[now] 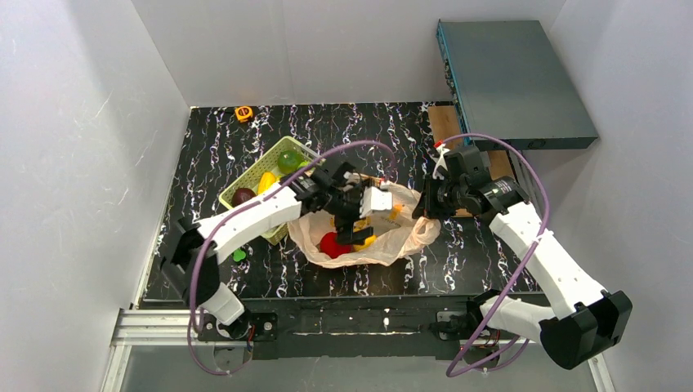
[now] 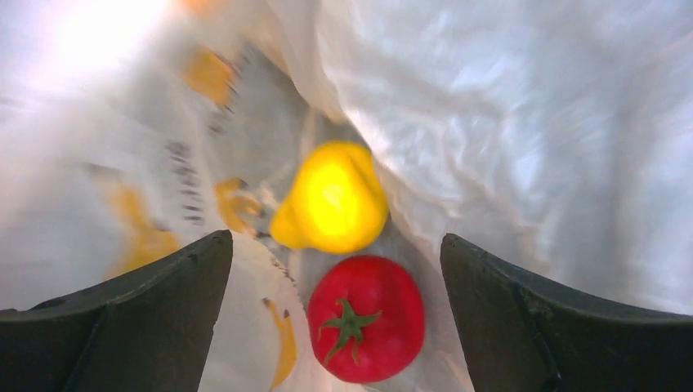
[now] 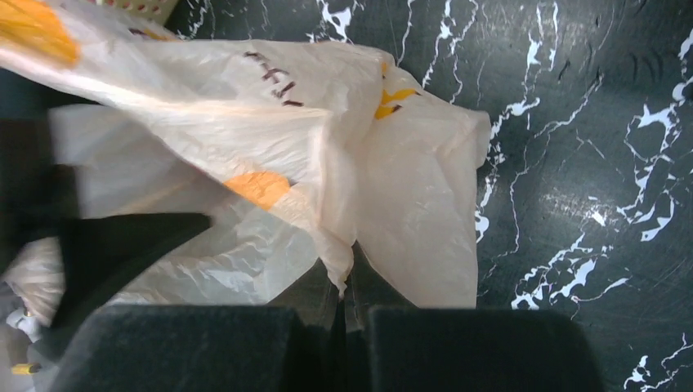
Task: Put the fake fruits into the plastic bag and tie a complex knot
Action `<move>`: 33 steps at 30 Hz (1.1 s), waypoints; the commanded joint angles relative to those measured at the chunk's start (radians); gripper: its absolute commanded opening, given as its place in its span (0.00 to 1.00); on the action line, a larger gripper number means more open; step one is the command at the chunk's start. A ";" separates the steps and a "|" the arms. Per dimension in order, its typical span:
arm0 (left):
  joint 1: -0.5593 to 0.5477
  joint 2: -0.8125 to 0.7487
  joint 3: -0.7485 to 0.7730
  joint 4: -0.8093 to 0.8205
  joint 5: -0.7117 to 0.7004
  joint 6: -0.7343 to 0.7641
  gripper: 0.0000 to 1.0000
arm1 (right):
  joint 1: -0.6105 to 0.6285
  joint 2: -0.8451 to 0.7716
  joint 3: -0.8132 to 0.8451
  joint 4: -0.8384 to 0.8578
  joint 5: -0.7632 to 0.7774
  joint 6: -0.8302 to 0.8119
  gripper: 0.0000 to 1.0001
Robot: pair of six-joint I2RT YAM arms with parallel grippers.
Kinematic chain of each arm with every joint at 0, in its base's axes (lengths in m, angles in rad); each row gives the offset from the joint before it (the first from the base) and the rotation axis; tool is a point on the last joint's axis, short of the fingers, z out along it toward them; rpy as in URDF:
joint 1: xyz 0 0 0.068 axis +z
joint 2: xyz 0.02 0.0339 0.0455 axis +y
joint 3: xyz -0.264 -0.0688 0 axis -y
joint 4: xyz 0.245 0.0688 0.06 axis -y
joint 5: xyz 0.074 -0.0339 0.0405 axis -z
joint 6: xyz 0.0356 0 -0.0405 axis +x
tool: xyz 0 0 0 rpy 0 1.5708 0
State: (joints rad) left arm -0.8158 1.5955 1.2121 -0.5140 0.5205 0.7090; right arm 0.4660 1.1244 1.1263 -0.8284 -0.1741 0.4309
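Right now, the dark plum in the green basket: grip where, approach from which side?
Grip the plum across its round middle, coming straight down from above: the basket walls block side approaches, and a yellow fruit lies close beside it.

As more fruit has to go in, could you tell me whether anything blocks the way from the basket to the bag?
Nothing visible but the left arm itself: the left gripper hangs open inside the plastic bag, whose rim the right gripper pinches. The basket lies just beside it.

Bright, even light; the left wrist view is soft, with blown-out glare on the plastic bag (image 2: 90,41).
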 commanded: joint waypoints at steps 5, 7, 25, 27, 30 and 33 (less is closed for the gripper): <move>0.068 -0.248 0.304 -0.095 0.146 -0.300 0.98 | -0.003 -0.053 -0.049 0.037 -0.009 -0.002 0.01; 0.154 -0.268 0.334 -0.095 0.190 -0.393 0.98 | -0.003 -0.059 -0.053 0.041 -0.010 -0.001 0.01; 0.759 -0.156 0.059 -0.253 -0.402 -0.507 0.90 | -0.003 -0.076 -0.044 0.022 -0.022 -0.006 0.01; 0.759 -0.106 0.059 -0.263 -0.342 -0.513 0.87 | -0.003 -0.073 -0.041 0.018 -0.024 -0.006 0.01; 0.752 -0.065 0.055 -0.286 -0.210 -0.475 0.82 | -0.003 -0.071 -0.029 0.012 -0.017 -0.017 0.01; 0.721 -0.065 0.015 -0.291 -0.162 -0.411 0.80 | -0.003 -0.071 -0.026 0.005 -0.013 -0.022 0.01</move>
State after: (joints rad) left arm -0.0620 1.5455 1.2625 -0.7670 0.2409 0.2367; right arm 0.4656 1.0657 1.0809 -0.8169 -0.1867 0.4244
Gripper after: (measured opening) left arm 0.811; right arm 0.031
